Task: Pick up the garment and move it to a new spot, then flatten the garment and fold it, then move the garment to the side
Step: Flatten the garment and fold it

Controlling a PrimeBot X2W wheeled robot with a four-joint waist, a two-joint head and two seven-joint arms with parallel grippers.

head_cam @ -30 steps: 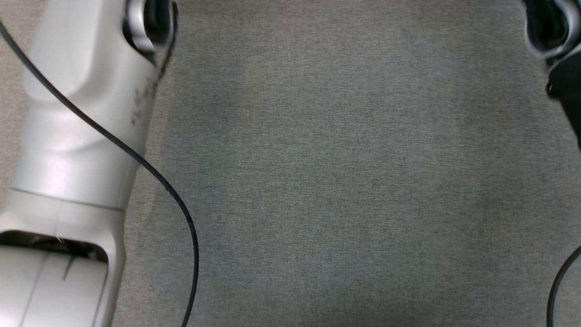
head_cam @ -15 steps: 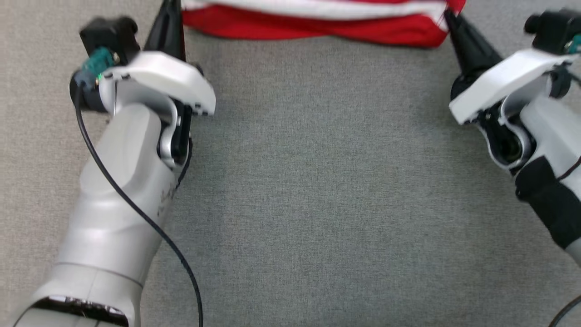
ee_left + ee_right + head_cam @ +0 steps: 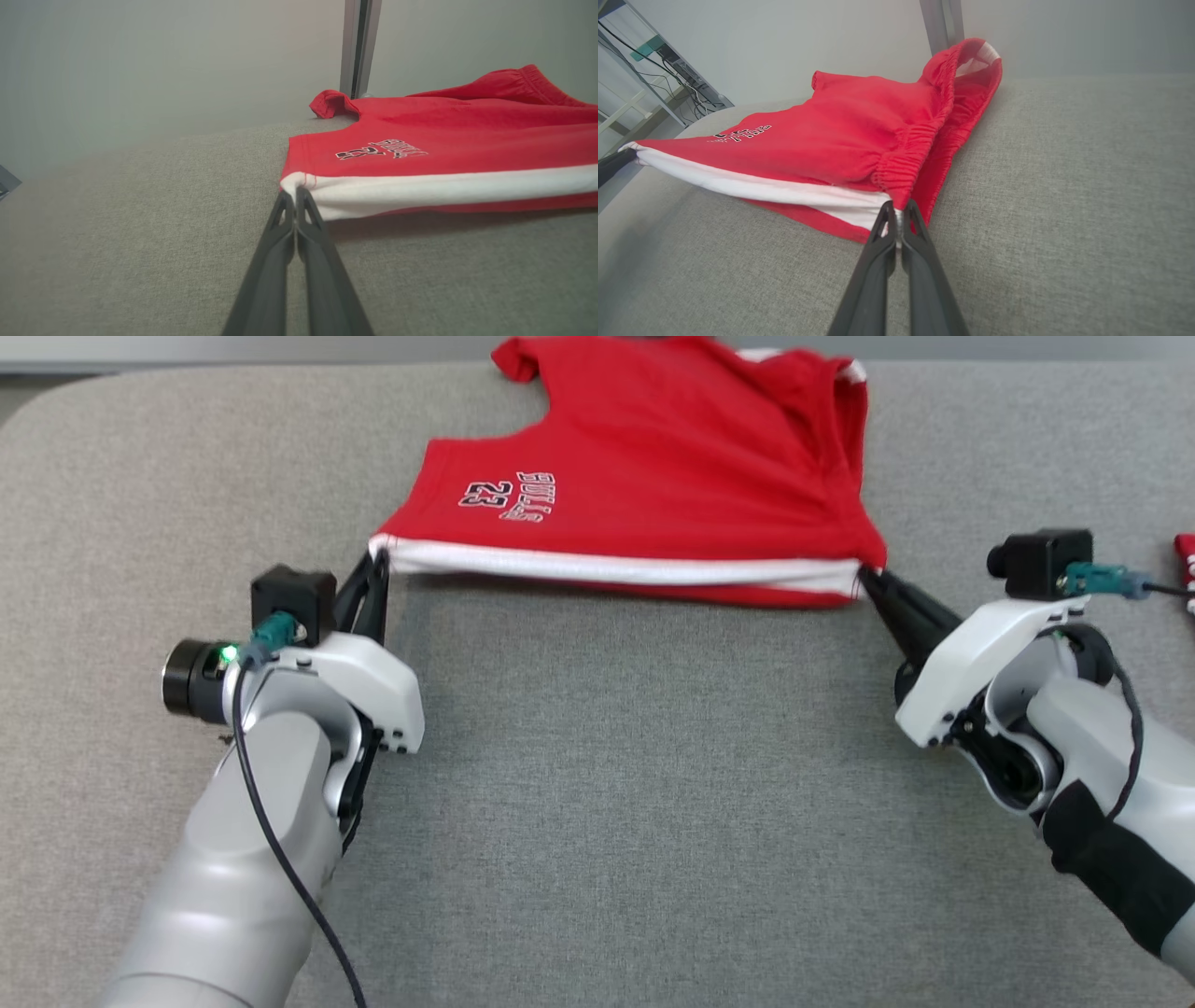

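Note:
The garment (image 3: 644, 485) is a pair of red shorts with a white side stripe and a small printed logo, lying on the grey padded table (image 3: 635, 784) at the far middle. My left gripper (image 3: 376, 560) is shut on the near-left corner of the white stripe (image 3: 420, 191), seen close up in the left wrist view at my left gripper (image 3: 294, 196). My right gripper (image 3: 864, 574) is shut on the near-right corner by the elastic waistband (image 3: 906, 154), and the right wrist view shows my right gripper (image 3: 896, 210) pinching the cloth. The near edge is stretched taut and lifted slightly between them.
A small red object (image 3: 1186, 569) lies at the table's right edge. A metal post (image 3: 357, 46) stands behind the table against a pale wall. Shelving with cables (image 3: 658, 60) stands off to one side.
The head camera has tilted up, so most of the garment and both grippers came into view. Both grippers stay shut on the garment's near corners.

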